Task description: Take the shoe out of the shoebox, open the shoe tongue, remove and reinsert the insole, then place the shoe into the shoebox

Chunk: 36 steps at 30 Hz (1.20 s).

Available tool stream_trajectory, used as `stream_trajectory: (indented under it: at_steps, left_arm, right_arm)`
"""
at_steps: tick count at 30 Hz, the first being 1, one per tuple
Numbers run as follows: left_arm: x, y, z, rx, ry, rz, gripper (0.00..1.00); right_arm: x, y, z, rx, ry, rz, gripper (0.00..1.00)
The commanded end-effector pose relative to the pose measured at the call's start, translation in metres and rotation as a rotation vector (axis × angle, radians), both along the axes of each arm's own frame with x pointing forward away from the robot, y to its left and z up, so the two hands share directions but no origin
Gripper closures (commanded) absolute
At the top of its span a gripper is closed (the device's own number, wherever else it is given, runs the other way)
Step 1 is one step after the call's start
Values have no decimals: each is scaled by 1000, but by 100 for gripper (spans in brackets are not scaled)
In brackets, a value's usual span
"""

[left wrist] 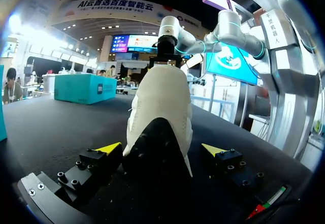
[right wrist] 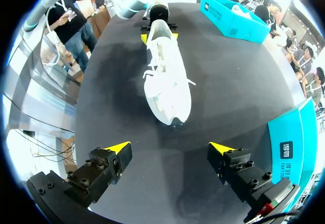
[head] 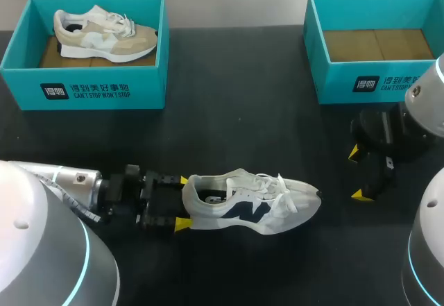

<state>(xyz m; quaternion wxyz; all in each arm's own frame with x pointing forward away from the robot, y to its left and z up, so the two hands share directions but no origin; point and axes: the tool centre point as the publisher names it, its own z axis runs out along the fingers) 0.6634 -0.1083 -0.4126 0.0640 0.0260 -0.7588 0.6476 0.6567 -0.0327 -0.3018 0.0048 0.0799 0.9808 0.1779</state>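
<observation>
The left gripper (head: 181, 202) stands released astride the heel of the white shoe (head: 253, 202), which lies out on the table (head: 236, 132) still laced, while the right gripper (head: 357, 174) hangs released beyond the shoe's toe, below the empty shoebox (head: 347, 77): in my judgement only removal is done, with tongue, insole and return outstanding.

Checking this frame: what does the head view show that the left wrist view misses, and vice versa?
Head view only: the beige shoe lying in the left shoebox, the empty inside of the right shoebox, and the navy mark along the white shoe's side. Left wrist view only: the shoe's heel end-on between the open fingers, which seemingly do not touch it. Both: the white shoe on the table, the left gripper at its heel, and the right shoebox's outer wall.
</observation>
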Motion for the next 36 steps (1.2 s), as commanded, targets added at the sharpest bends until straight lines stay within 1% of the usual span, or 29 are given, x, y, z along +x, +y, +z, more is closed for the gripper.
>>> stream_trajectory:
  at_steps: [1,13,24,36]
  left_arm:
    - [3,-7,-5,-2,4,-4,0]
    - [6,-16,-11,1,0,2,0]
    - [2,-27,-13,-15,7,-3,0]
    - [-3,-37,-7,-31,-5,4,0]
  right_arm:
    - [-1,1,-1,-3,-2,-2,0]
    - [-1,1,-1,-3,-2,-2,0]
    - [-1,1,-1,-3,-2,-2,0]
    - [-1,1,-1,-3,-2,-2,0]
